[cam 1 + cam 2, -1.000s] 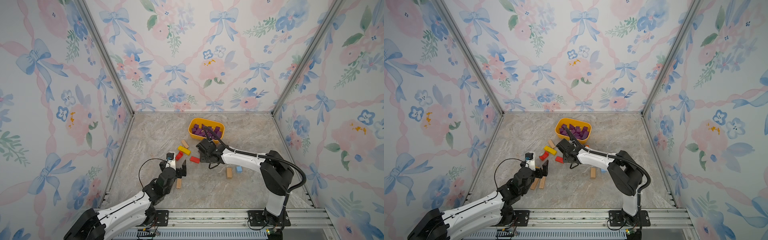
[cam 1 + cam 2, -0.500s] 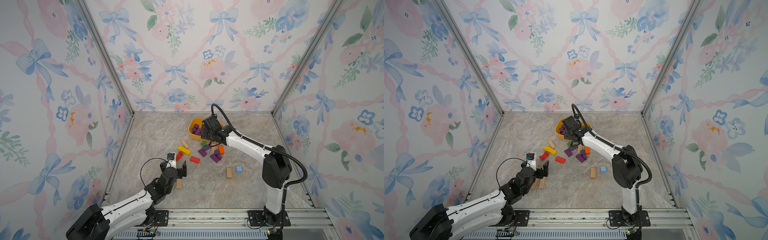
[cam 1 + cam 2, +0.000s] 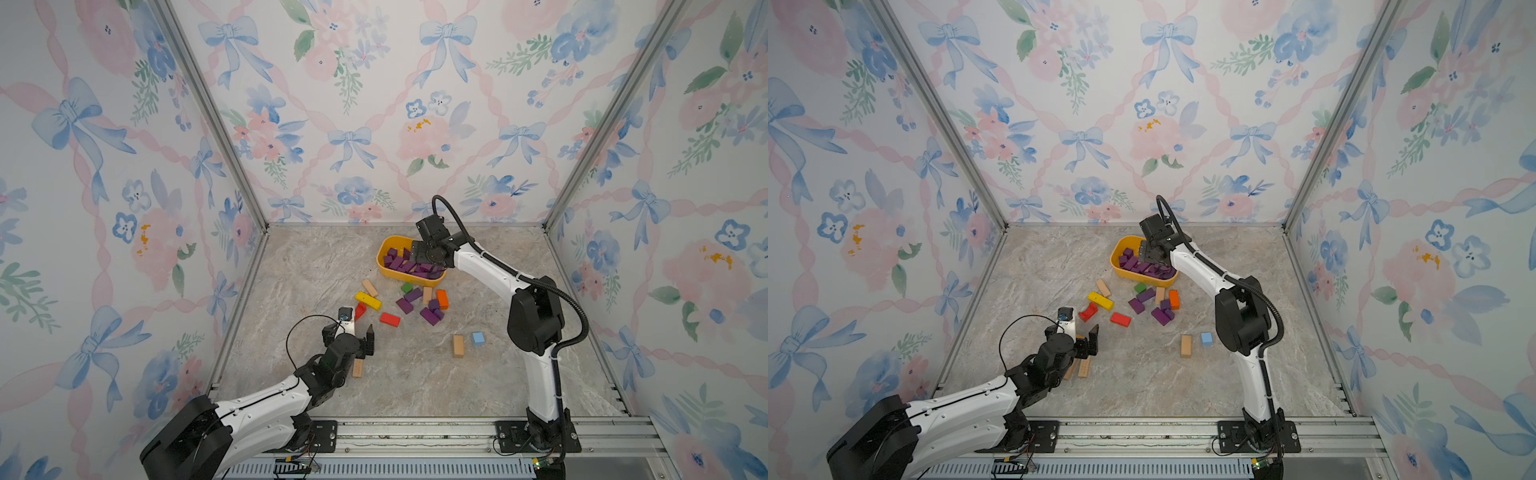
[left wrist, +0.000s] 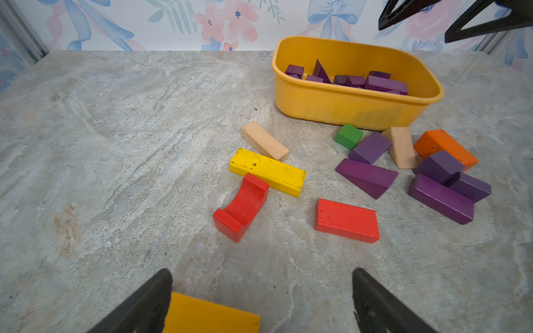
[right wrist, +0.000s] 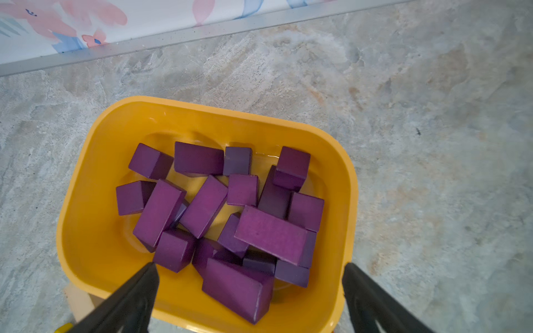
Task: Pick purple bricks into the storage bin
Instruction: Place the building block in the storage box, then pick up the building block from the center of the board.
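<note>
Yellow plastic forms the storage bin [image 3: 392, 242] [image 3: 1127, 241], which in both top views stands on the grey stone-pattern tabletop [image 3: 316, 266] near its back edge, about the middle. Many purple bricks [image 3: 399, 264] lie inside it. The right gripper [image 3: 424, 261] hangs over the right part of the bin and points down into it. Five loose purple bricks [image 3: 430, 316], as far as I can count, lie on the tabletop just in front of the bin, mixed with a green cube [image 3: 407, 287], a tan block [image 3: 427, 295] and an orange block [image 3: 442, 299]. Left of them lie a tan bar [image 3: 369, 287], a yellow bar [image 3: 368, 301], a red arch [image 3: 360, 311] and a flat red block [image 3: 390, 319]. A second tan bar [image 3: 458, 345] and a light blue cube [image 3: 478, 338] lie apart, nearer the front edge. The left gripper [image 3: 359, 334] is low over the tabletop, toward the front left corner.

From the left wrist, its fingers [image 4: 155, 294] stand wide apart, so it holds nothing. A dark yellow block [image 4: 210, 317] lies close to one finger; I cannot tell if they touch. The green cube lies just beside the wall of the bin.

From the right wrist, the fingers of the right gripper are also spread wide and grip nothing. Below them the purple bricks lie heaped in the bin, some on top of others.
</note>
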